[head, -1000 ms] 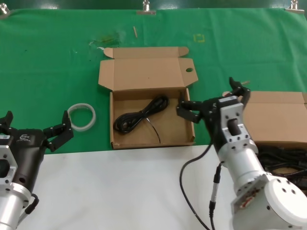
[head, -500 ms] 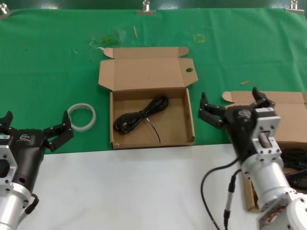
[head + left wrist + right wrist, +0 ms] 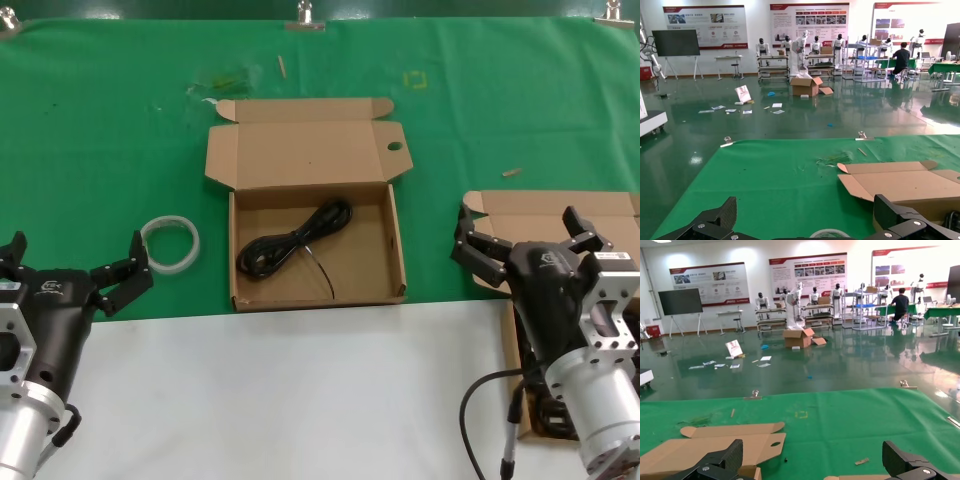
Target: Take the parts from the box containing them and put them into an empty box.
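The brown box with the round hole in its lid tab [image 3: 307,155] lies open at the table's middle, and one black cord bundle [image 3: 292,246] lies inside it. Its holed lid [image 3: 715,447] also shows in the right wrist view. The plain-lidded box [image 3: 545,210] sits at the right, largely hidden behind my right arm, and its cords are partly hidden. My right gripper [image 3: 525,240] hovers open over the left part of that box's lid, holding nothing. My left gripper [image 3: 75,260] waits open at the near left.
A white tape ring [image 3: 170,243] lies on the green cloth just left of the middle box, beyond the left gripper's fingers [image 3: 720,220]. A small wood chip [image 3: 511,172] lies behind the right box. White table surface [image 3: 270,390] runs along the front.
My right arm has swung right, from the middle box's right wall to above the right-hand box, staying open and empty. The left arm has not moved.
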`<state>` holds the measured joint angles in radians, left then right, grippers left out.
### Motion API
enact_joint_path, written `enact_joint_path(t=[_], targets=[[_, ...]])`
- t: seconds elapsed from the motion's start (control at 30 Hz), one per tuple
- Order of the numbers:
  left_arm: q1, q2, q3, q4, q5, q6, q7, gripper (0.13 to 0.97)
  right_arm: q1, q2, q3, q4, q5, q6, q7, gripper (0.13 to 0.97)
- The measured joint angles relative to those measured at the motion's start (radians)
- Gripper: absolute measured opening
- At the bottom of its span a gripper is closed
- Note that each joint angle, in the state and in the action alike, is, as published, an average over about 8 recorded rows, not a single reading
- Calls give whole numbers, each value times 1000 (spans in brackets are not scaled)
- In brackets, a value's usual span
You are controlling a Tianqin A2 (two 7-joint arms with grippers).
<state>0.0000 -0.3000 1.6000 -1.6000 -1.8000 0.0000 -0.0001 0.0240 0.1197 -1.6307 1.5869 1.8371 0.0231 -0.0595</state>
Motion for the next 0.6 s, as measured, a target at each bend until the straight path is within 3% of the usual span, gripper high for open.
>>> enact_joint_path(t=[0.6], targets=[[0, 0, 0, 0, 0, 0, 0, 966, -3, 0, 4, 2, -5, -3, 8, 966]])
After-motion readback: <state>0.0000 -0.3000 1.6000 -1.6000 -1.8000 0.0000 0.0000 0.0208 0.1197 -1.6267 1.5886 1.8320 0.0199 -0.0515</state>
